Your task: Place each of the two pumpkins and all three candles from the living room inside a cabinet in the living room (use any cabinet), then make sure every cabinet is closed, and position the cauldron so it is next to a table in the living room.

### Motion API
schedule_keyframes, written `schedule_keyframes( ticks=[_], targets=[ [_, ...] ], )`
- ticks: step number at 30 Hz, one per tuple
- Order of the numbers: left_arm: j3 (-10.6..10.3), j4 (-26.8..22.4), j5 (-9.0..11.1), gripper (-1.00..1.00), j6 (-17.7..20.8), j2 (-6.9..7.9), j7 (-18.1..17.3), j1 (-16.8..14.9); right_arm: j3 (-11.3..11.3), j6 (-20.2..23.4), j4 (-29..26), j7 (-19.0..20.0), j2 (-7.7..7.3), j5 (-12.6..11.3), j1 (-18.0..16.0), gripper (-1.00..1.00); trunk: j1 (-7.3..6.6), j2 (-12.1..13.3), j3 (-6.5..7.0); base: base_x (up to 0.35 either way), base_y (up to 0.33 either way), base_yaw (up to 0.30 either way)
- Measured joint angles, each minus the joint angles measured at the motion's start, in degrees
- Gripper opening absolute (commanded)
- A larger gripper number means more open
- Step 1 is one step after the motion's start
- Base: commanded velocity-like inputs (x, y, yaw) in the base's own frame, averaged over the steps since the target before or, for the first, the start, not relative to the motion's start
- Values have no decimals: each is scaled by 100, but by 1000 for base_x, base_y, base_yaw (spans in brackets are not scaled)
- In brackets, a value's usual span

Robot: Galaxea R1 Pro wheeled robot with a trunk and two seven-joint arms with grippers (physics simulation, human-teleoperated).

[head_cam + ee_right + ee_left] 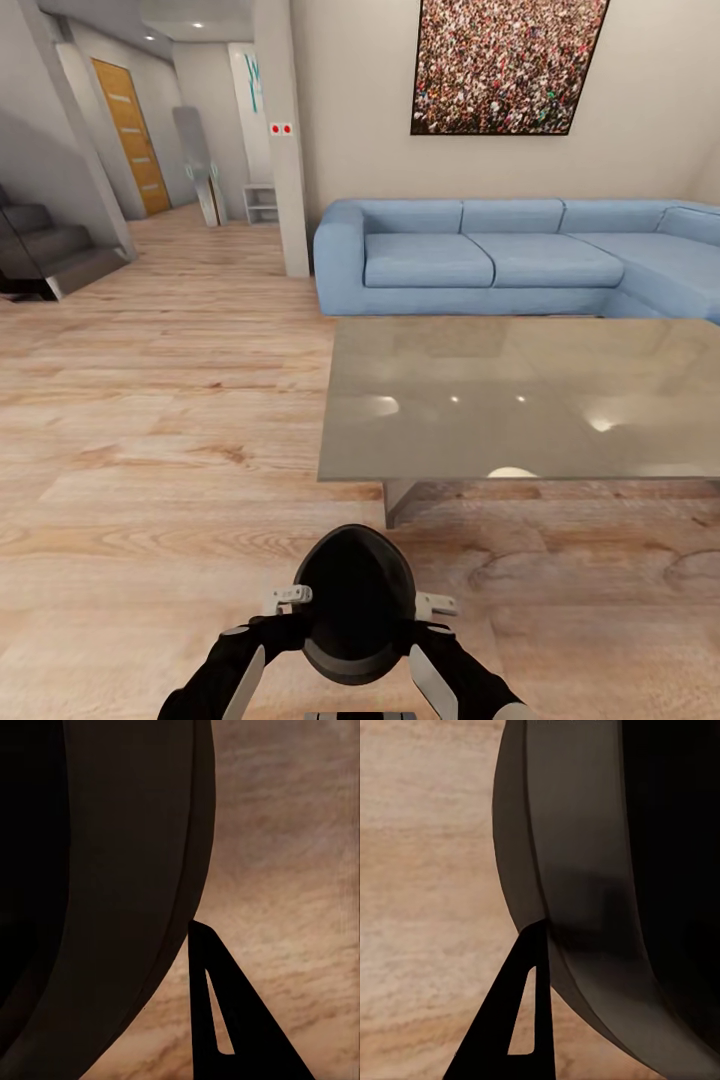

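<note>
Both hands flank the cauldron, the left hand against its left wall and the right hand against its right, carrying it low over the wooden floor; each wrist view shows one dark finger at the pot's curved side, but whether either hand is itself apart or together I cannot tell. The surface lies just ahead and a little to the right, its near corner closest, so the pot seems almost next to it. The pot is round, matte black, wide-mouthed; the top is glossy grey, reflective.
</note>
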Motion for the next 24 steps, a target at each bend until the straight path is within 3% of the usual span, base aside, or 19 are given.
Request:
schedule_keyframes(
  ticks=[20, 24],
  targets=[
    [-13, -8, 27, -100, -2, 2, 21, -7, 41, 12, -37, -43, -8, -54, -2, -100, 4, -6, -65, 6, 0, 0],
    [6, -154, 20, -100, 117, -1, 15, -4, 41, 155, -202, -98, -24, -27, -9, -100, -7, -12, -152, 0, 0, 0]
  ],
)
